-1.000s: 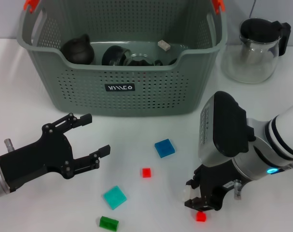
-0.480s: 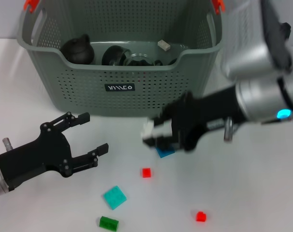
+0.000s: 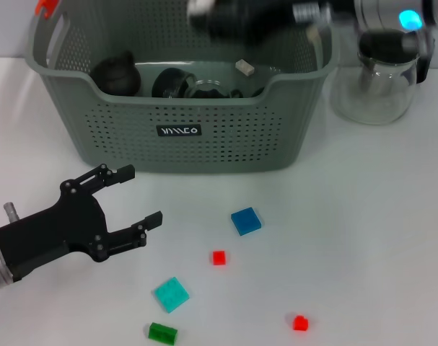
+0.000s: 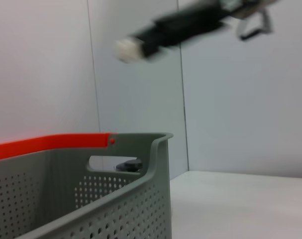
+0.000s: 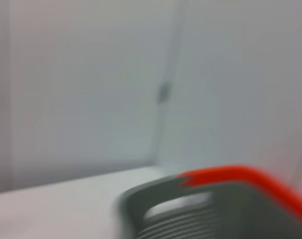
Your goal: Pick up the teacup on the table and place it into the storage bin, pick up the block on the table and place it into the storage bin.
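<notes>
The grey-green storage bin (image 3: 226, 144) stands at the back of the table; its rim also shows in the left wrist view (image 4: 141, 164) and the right wrist view (image 5: 155, 199). Inside it lie a dark teacup (image 3: 172, 81), a dark teapot (image 3: 116, 72) and a small pale block (image 3: 244, 67). Loose blocks lie on the table: blue (image 3: 246, 220), red (image 3: 219, 257), teal (image 3: 172, 294), green (image 3: 162, 333) and another red (image 3: 299, 323). My left gripper (image 3: 143, 194) hovers open and empty at the front left. My right gripper (image 3: 200, 9) is a blur high above the bin, and shows again in the left wrist view (image 4: 126, 49).
A glass pitcher (image 3: 381, 79) with a black lid stands to the right of the bin. White table surface lies between the bin's front wall and the scattered blocks.
My right arm has swung from low near the red block at the front right up and back to above the bin. The left gripper and all the blocks have stayed put.
</notes>
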`<state>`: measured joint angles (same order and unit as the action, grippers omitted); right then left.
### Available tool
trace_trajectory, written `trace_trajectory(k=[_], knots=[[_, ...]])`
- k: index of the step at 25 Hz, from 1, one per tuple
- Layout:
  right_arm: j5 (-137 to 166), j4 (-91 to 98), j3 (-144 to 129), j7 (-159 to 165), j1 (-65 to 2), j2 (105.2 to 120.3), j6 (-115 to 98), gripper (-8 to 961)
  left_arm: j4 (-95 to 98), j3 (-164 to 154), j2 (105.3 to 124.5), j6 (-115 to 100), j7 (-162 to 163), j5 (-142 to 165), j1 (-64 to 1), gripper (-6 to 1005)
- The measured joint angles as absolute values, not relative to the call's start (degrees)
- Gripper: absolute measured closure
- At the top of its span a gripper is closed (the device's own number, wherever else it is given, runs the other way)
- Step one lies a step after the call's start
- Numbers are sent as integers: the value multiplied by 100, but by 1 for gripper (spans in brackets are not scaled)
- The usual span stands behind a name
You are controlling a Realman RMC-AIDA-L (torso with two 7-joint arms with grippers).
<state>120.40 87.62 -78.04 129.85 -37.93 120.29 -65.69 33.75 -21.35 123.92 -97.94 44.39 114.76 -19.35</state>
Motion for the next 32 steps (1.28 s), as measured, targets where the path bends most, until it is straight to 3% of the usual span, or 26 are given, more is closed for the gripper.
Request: trace_trajectory(k=[9,15,19,22,27,32], knots=[[13440,7502,-7258,13961,-4754,12007,-5179,435,3375,-2138,12392,-9835,4438,11458,-1941,172],[13471,7478,-7150,13904,-4742,12003,-5169,421,3375,-2135,12392,-9837,4438,11459,-1942,172],[13155,8008,-7224,13733,-4329,12028,-5266,411,3375,-2138,12392,-9836,4438,11459,-1948,172],[12498,8462,-7263,13414,-3860,12024,-5458,176,3375,-2142,12392,-9835,4438,11459,-1953,172],[10827,8979,-7275,11985,-2871,12025,-6653,9,3375,-2142,12393,-9839,4438,11462,-1952,172],[10050,8916,-7110,10894,-2134,12011,-8321,8,3375,-2136,12392,-9842,4440,11485,-1933,172]])
